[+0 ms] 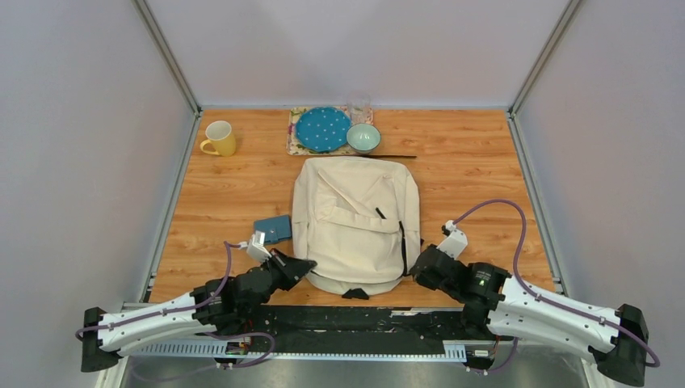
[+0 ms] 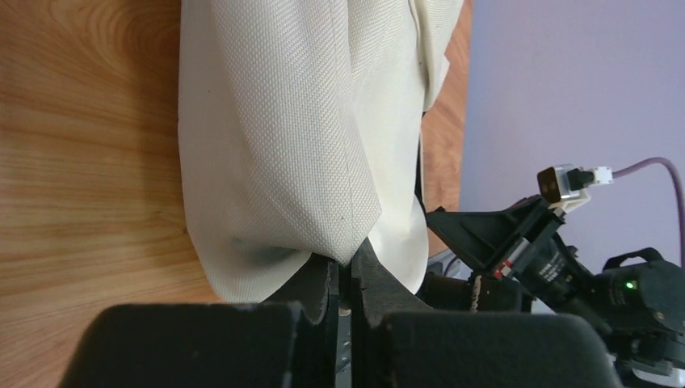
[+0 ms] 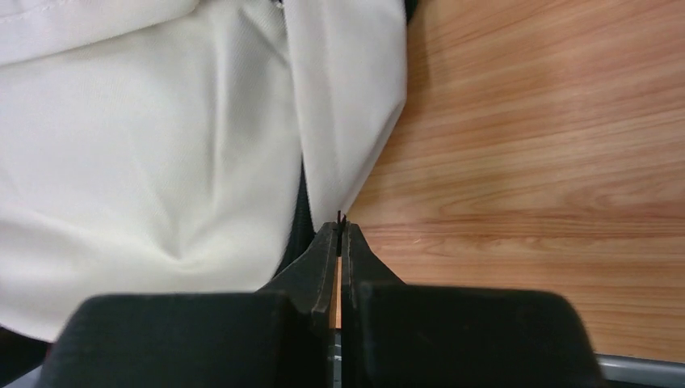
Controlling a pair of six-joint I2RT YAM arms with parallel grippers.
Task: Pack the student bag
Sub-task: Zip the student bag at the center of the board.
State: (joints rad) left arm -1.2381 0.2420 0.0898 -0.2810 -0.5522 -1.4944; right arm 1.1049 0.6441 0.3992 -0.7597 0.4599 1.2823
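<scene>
The student bag (image 1: 355,222), a cream backpack with black zippers, lies flat in the middle of the table. My left gripper (image 1: 307,267) is at its near left corner. In the left wrist view it (image 2: 349,263) is shut on a fold of the bag's cream fabric (image 2: 283,145). My right gripper (image 1: 416,271) sits at the bag's near right corner, by the black side zipper. In the right wrist view it (image 3: 340,226) is shut, with a thin black sliver from the bag's edge (image 3: 347,121) pinched at the tips.
A teal flat object (image 1: 272,229) lies against the bag's left side. At the back stand a yellow mug (image 1: 220,138), a blue dotted plate (image 1: 323,128) on a placemat, a pale bowl (image 1: 363,137) and a clear glass (image 1: 359,107). A thin black stick (image 1: 388,156) lies behind the bag.
</scene>
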